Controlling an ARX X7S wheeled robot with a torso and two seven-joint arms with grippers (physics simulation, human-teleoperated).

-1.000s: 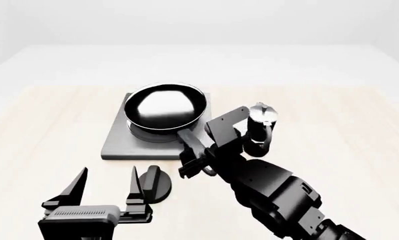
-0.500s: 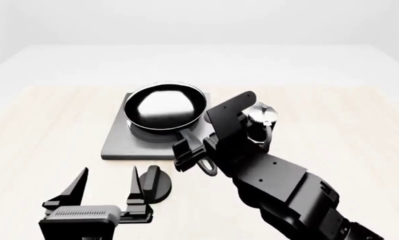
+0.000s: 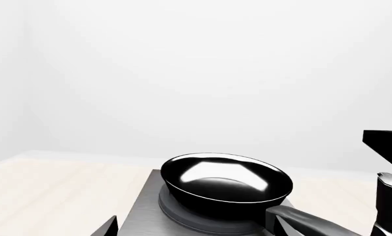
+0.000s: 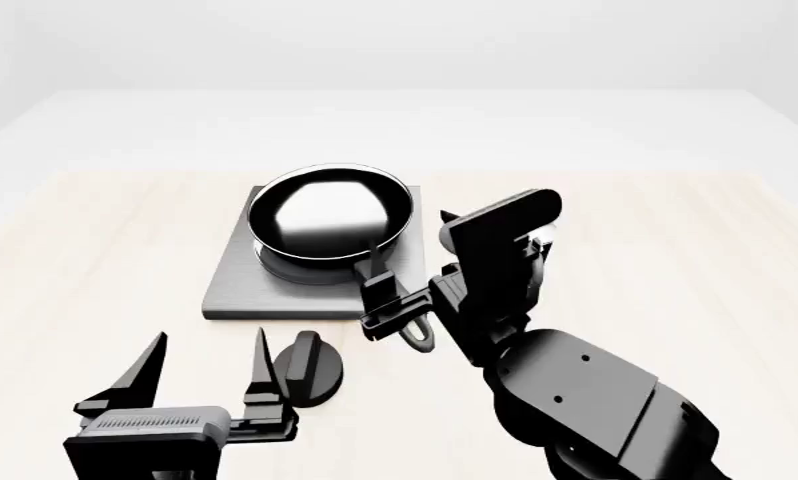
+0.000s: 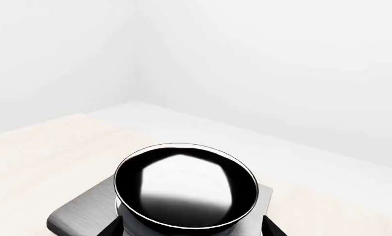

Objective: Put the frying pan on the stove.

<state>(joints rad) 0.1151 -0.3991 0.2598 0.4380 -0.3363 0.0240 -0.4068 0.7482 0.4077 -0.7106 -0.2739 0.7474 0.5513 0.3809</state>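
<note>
The glossy black frying pan (image 4: pixel 330 215) sits on the ring burner of the grey square stove (image 4: pixel 239 280). Its long handle (image 4: pixel 372 268) points toward me and ends in a loop (image 4: pixel 419 335). My right gripper (image 4: pixel 383 300) is open, low over the handle near the stove's front edge. In the right wrist view the pan (image 5: pixel 186 184) fills the space between the wide-apart fingertips (image 5: pixel 114 227). My left gripper (image 4: pixel 206 352) is open and empty, in front of the stove. The left wrist view shows the pan (image 3: pixel 225 182), its handle (image 3: pixel 304 219) and the stove (image 3: pixel 140 211).
A small black round knob (image 4: pixel 306 365) lies on the table just right of my left gripper. The moka pot (image 4: pixel 543 238) stands right of the stove, mostly hidden behind my right arm (image 4: pixel 506 260). Light wooden tabletop (image 4: pixel 92 250) surrounds the stove.
My right wrist has risen and swung to the right, now covering the moka pot. The pan stays still on the stove. My left gripper has shifted slightly left.
</note>
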